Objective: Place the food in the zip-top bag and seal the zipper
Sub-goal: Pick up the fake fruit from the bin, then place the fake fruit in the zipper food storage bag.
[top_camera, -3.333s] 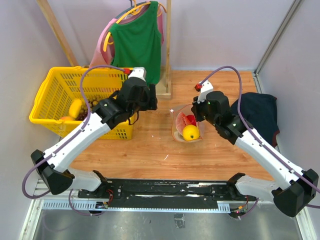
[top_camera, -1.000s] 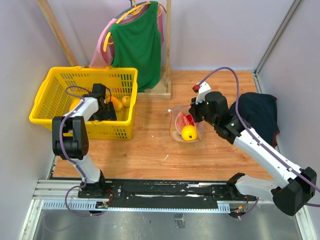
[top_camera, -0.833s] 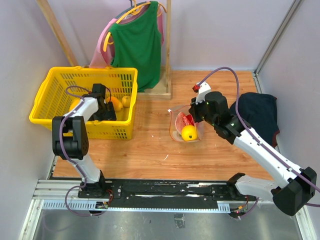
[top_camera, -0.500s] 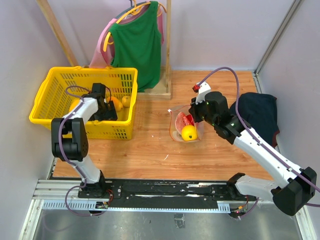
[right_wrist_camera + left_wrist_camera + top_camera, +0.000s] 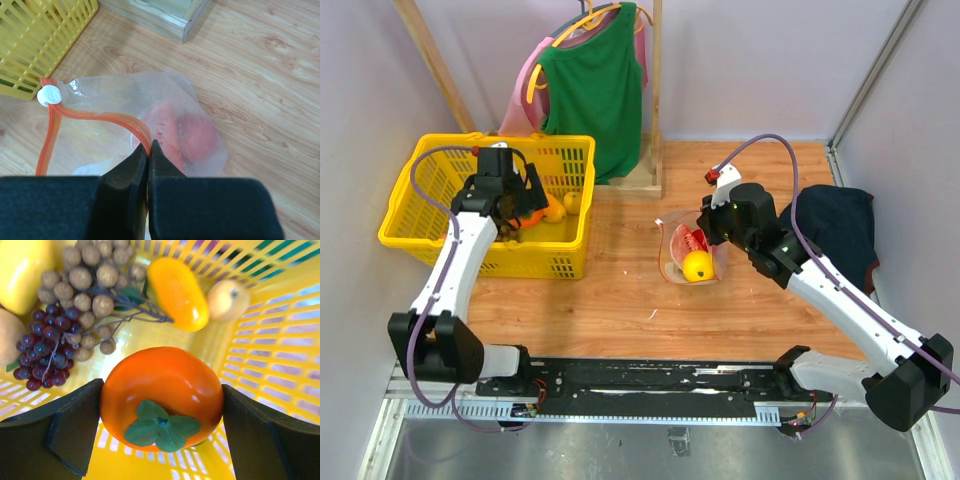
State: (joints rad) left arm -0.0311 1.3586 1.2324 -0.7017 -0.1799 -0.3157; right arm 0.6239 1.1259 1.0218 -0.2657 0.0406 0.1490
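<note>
My left gripper (image 5: pixel 162 421) is shut on a glossy orange fruit with a green leaf cap (image 5: pixel 162 390), one finger against each side, and holds it above the floor of the yellow basket (image 5: pixel 420 180). Below it lie purple grapes (image 5: pixel 42 350), a brown berry cluster (image 5: pixel 85 280), an orange-yellow piece (image 5: pixel 177 292) and a small pale fruit (image 5: pixel 227 297). My right gripper (image 5: pixel 149 147) is shut on the red-orange zipper (image 5: pixel 95 116) of the clear zip-top bag (image 5: pixel 672 250), and the mouth gapes open. Inside sit a yellow fruit (image 5: pixel 699 265) and a red piece (image 5: pixel 195 137).
A dark navy cloth heap (image 5: pixel 835 225) lies at the right, behind my right arm. A green shirt (image 5: pixel 592 85) hangs on a wooden rack, with the rack's base (image 5: pixel 645 180) between the basket and the bag. A white slider (image 5: pixel 49 95) sits at the zipper's far end.
My left arm has risen out of the basket's bottom and now carries the orange fruit between its fingers. The right arm and the bag have not moved.
</note>
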